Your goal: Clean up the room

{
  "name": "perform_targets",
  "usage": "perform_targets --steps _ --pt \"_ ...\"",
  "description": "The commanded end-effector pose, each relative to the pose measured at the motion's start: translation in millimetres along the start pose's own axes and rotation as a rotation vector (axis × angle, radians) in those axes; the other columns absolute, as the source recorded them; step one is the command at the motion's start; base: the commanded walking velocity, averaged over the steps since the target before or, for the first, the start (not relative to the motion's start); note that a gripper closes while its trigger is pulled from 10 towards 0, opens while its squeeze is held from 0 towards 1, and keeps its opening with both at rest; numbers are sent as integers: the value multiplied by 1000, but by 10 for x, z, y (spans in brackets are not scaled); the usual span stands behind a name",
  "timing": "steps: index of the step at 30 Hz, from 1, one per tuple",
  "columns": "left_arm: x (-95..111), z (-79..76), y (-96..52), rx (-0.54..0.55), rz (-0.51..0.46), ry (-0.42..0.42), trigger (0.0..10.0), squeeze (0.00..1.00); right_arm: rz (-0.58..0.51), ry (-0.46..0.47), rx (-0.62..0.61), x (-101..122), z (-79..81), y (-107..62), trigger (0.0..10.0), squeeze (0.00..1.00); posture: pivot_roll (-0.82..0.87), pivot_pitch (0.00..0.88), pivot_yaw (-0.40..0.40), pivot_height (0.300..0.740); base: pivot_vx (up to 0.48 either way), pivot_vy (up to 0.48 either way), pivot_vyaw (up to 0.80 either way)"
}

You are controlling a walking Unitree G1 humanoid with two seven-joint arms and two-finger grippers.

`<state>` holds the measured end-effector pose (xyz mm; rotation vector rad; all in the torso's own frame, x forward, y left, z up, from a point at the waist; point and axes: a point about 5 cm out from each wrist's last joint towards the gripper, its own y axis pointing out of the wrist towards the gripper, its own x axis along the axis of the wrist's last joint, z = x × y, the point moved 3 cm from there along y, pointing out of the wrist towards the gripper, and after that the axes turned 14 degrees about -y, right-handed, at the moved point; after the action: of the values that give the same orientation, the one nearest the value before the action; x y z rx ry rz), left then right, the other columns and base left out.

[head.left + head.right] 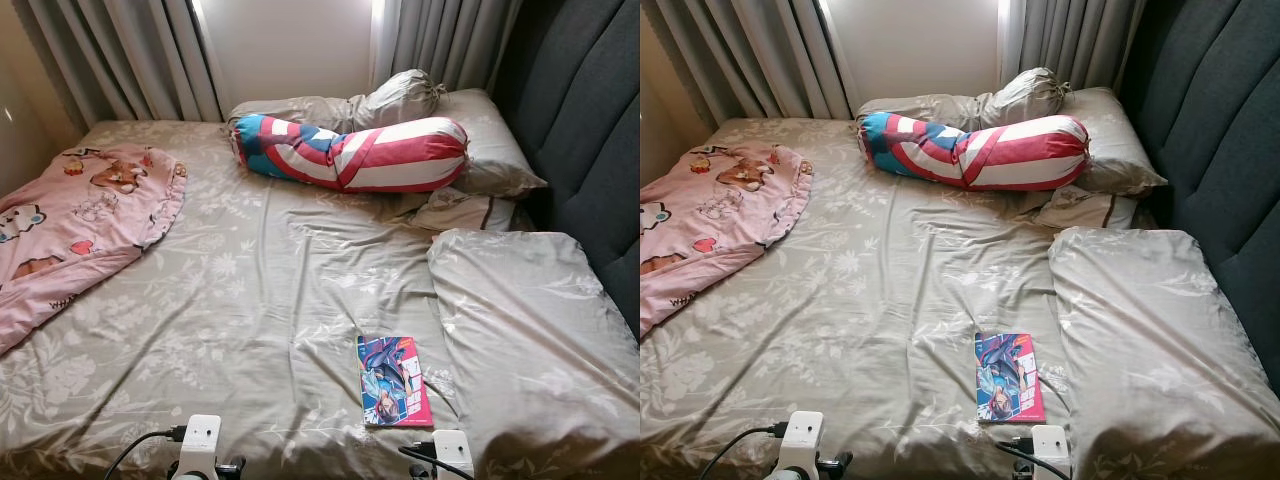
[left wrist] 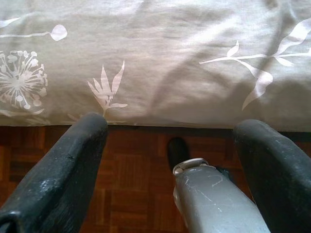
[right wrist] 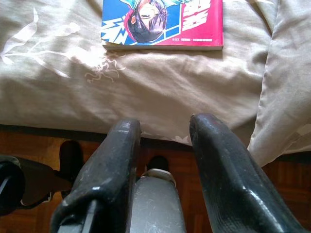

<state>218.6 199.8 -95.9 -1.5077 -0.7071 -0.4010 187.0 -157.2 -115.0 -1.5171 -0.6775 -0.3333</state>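
Left eye view takes in a wide bed (image 1: 260,290) under a grey floral sheet, with a dark padded headboard (image 1: 590,120) along the 3 o'clock side and grey curtains (image 1: 120,55) at 12 o'clock. A pink cartoon blanket (image 1: 70,225) lies crumpled at 9 o'clock. A grey pillow (image 1: 530,340) sits at 4 o'clock, with more grey pillows (image 1: 480,140) at 1 o'clock. Across them rests a red, white and blue bolster (image 1: 350,152). A comic book (image 1: 393,380) lies flat at 6 o'clock, just beside the near pillow.

Right wrist view shows the right gripper (image 3: 163,145) low at the bed's edge, fingers narrowly parted and empty, the book near beyond them. Left wrist view shows the left gripper (image 2: 170,145) spread wide, empty, over wooden floor (image 2: 131,179).
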Motion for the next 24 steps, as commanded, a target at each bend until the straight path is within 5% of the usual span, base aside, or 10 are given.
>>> perform_targets --steps 1,18,24 --pt "-5 6 2 6 9 25 10000 0 7 -2 1 -8 4 0 10000 0 -42 0 -6 740 0 0 0" --pt "34 -11 12 -3 4 41 10000 0 -6 -2 -1 30 18 8 10000 0 -39 17 -7 740 0 0 779" --pt "43 -17 14 -3 2 44 10000 0 -6 18 -8 29 11 8 10000 0 -37 23 -5 740 0 0 90"
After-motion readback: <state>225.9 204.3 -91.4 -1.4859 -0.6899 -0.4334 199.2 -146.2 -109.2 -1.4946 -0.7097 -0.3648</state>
